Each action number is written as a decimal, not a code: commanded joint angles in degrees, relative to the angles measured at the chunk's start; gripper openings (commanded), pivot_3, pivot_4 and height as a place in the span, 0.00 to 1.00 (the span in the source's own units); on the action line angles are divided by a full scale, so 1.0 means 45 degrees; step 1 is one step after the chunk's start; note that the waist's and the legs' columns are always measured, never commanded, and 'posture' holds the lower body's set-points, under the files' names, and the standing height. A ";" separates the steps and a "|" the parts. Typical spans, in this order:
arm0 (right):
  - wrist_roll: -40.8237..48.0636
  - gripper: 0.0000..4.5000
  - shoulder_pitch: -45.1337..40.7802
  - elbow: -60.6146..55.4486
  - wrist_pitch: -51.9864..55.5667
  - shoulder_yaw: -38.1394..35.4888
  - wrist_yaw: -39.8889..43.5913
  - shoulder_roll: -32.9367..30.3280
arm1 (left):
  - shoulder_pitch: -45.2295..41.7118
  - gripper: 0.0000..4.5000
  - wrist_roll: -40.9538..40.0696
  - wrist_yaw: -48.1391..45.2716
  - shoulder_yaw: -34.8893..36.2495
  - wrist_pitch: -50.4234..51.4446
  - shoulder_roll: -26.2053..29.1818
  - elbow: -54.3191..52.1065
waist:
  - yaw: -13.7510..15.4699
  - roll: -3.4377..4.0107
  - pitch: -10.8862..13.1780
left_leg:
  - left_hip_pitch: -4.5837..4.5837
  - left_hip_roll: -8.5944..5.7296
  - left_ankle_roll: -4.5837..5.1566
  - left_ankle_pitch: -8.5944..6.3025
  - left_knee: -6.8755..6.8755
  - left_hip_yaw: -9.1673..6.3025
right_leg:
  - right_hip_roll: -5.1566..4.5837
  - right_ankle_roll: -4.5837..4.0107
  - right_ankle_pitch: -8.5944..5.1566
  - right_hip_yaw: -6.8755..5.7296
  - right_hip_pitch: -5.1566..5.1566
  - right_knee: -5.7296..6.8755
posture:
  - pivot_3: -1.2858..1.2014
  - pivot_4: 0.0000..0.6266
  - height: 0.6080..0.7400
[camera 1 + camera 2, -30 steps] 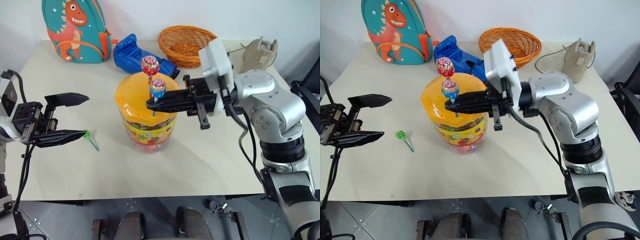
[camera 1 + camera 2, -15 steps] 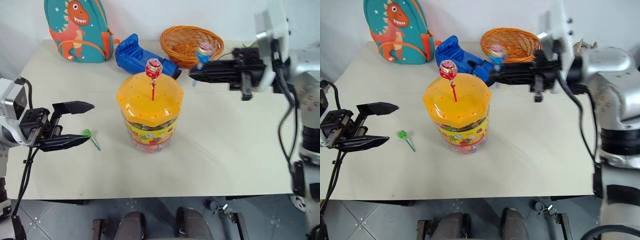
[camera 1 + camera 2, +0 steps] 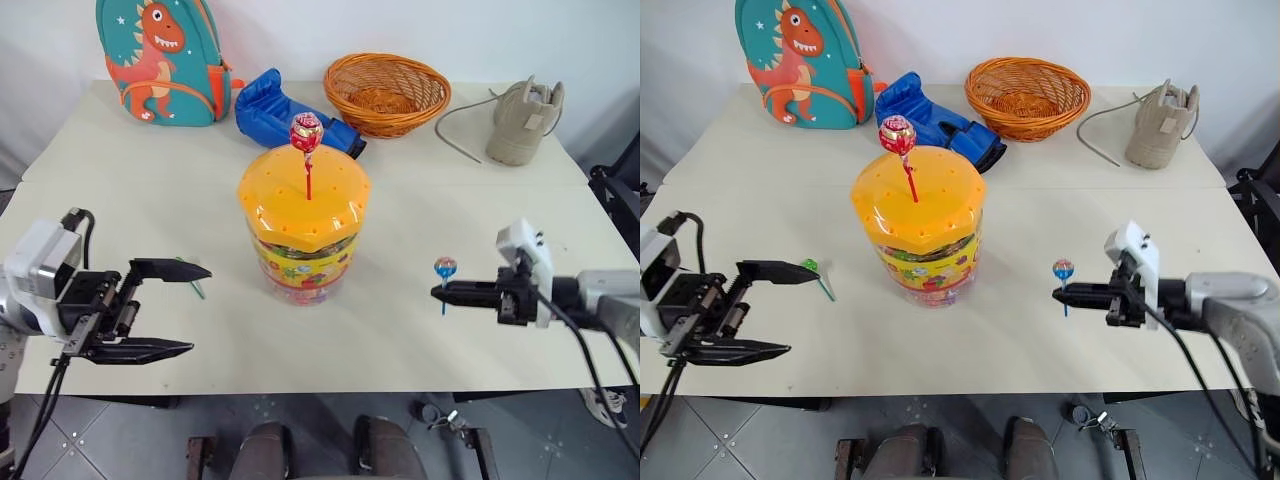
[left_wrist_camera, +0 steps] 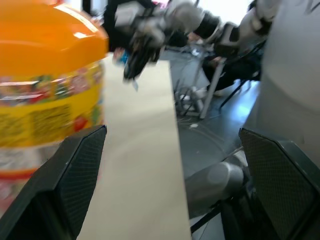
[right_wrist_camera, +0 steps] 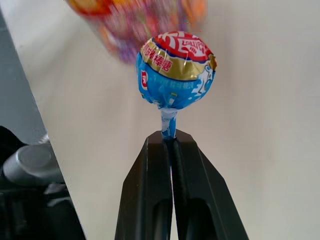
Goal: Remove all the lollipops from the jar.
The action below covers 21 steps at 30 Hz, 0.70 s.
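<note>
1. At the right side of the table point(image 3: 420, 340), the right gripper point(image 3: 440, 293) is seen low over the tabletop, its fingers clenched on the stick of the blue lollipop point(image 3: 445, 267), whose head stands upright above the fingertips.
2. A second ago this lollipop was held just over the jar point(image 3: 303, 225); half a second ago it had been carried up and out toward the basket point(image 3: 387, 92). It has now been brought down well apart from the jar, near the front edge.
3. In the right wrist view the stick is seen pinched between the two black fingers point(image 5: 150, 200), with the wrapped head free above them. The stick's lower end is clear of the table.
4. The red-pink lollipop point(image 3: 306, 132) is seen planted in the orange lid, stick upright. It has not been moved in the last second.
5. The green lollipop point(image 3: 812, 268) is seen lying on the table left of the jar, partly hidden behind the left gripper point(image 3: 185, 310).
6. The left gripper has been lowered and drawn back; its fingers are spread wide, with nothing between them.
7. Judgement: two of three lollipops are out. The blue one remains to be let go; the red-pink one remains to be pulled.
</note>
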 commanded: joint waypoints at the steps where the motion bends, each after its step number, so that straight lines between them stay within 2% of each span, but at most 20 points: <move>1: -0.0157 0.01 -0.0021 0.0253 0.0325 -0.0179 -0.0871 0.0201 | -0.0004 1.00 -0.0409 0.0053 0.0106 -0.0013 0.0035 -0.0555 | -0.0037 0.0002 0.0001 | -0.0001 0.0000 0.0000 0.0000 0.0000 0.0000 | 0.0000 -0.0001 -0.0001 0.0000 -0.0002 0.0001 | 0.52 0.24 1.00; 4: -0.0509 0.01 0.0066 0.0479 0.0526 0.0327 -0.1209 0.0159 | -0.0056 1.00 -0.0424 0.0132 0.0235 -0.0030 0.0088 -0.0444 | -0.0097 0.0004 0.0001 | -0.0001 0.0003 -0.0001 0.0000 -0.0004 -0.0002 | 0.0005 -0.0004 -0.0002 -0.0002 -0.0004 0.0000 | 0.52 0.24 1.00; 5: -0.0607 0.06 0.0078 0.0536 0.0514 0.0483 -0.1264 0.0152 | -0.0050 1.00 -0.0430 0.0130 0.0246 -0.0033 0.0102 -0.0427 | -0.0106 0.0004 0.0001 | 0.0000 0.0003 -0.0001 0.0000 -0.0004 -0.0003 | 0.0005 -0.0004 -0.0003 -0.0003 -0.0003 -0.0001 | 0.52 0.24 1.00; 7: -0.0798 0.16 0.0027 0.0621 0.0419 0.0746 -0.1325 0.0160 | -0.0123 1.00 -0.0421 0.0181 0.0175 -0.0035 0.0100 -0.0382 | -0.0114 0.0004 0.0001 | -0.0001 0.0003 -0.0001 0.0000 -0.0004 -0.0003 | 0.0005 -0.0004 -0.0002 -0.0004 -0.0003 -0.0002 | 0.52 0.24 1.00; 14: -0.0867 0.66 -0.0273 0.0535 0.0550 0.0737 -0.1436 -0.0089 | -0.0329 1.00 -0.0335 0.0301 0.0127 -0.0099 0.0087 -0.0181 | -0.0093 0.0004 0.0001 | -0.0002 0.0001 0.0000 0.0000 -0.0004 -0.0006 | 0.0005 -0.0004 -0.0002 -0.0004 -0.0001 -0.0004 | 0.52 0.24 1.00; 18: -0.0232 0.96 -0.0467 -0.0504 0.0896 -0.0285 -0.1263 -0.0784 | -0.0581 1.00 -0.0576 0.0539 0.0631 -0.0019 0.0199 0.0063 | -0.0091 0.0009 0.0004 | -0.0004 0.0001 0.0000 0.0000 -0.0004 -0.0006 | 0.0005 -0.0004 -0.0002 -0.0003 -0.0002 -0.0006 | 0.52 0.24 1.00; 21: 0.0562 0.99 -0.1284 -0.1178 0.1011 -0.1343 -0.1027 -0.1294 | -0.0949 1.00 -0.0719 0.0723 0.1247 0.0033 0.0441 0.0608 | -0.0119 0.0014 0.0007 | -0.0004 0.0003 0.0000 0.0000 -0.0004 -0.0006 | 0.0005 -0.0004 -0.0002 -0.0004 -0.0004 -0.0005 | 0.52 0.24 1.00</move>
